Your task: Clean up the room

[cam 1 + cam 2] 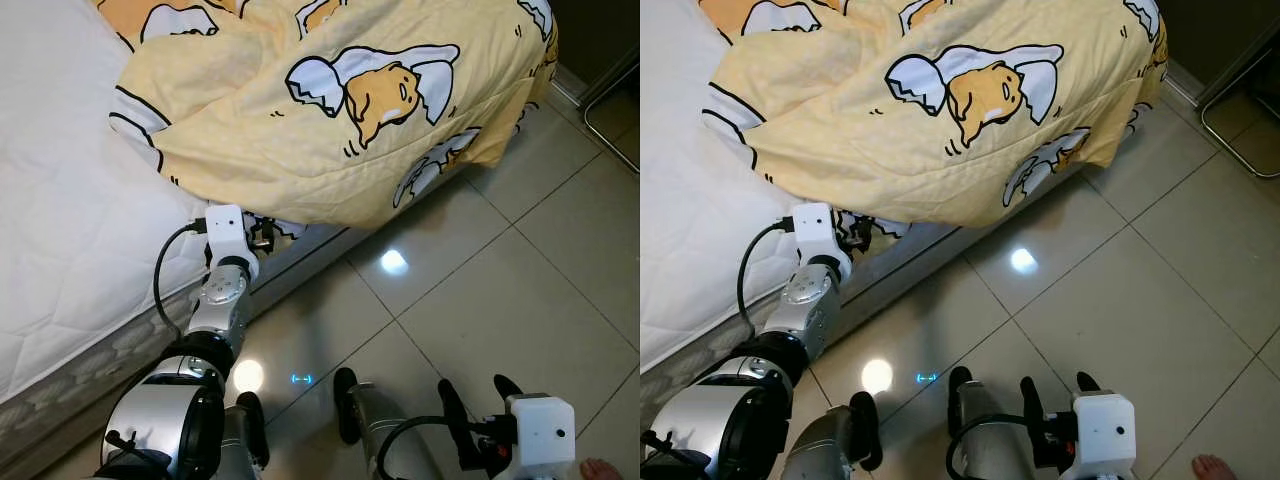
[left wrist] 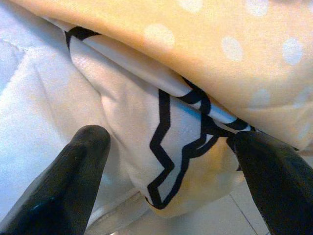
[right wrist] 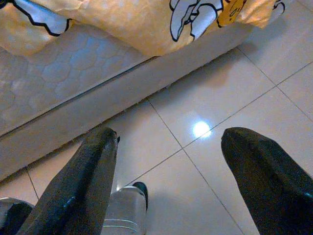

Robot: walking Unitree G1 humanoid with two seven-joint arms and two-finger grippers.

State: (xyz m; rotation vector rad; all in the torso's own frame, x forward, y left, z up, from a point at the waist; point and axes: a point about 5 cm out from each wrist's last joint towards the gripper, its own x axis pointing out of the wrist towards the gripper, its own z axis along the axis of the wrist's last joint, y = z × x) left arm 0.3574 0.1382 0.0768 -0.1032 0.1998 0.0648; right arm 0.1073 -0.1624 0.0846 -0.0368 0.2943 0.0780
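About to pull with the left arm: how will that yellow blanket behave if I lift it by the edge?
The blanket lies in soft folds, so it will probably sag and trail. It overhangs the mattress, so it may slip floorward. The left tool, open around its hem, should bunch thin fabric easily.

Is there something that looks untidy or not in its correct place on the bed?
Yes. The yellow blanket lies bunched up and crooked, its edge hanging off the side of the mattress towards the tiled floor. The left gripper is open around a hanging fold. The right gripper is open over the floor.
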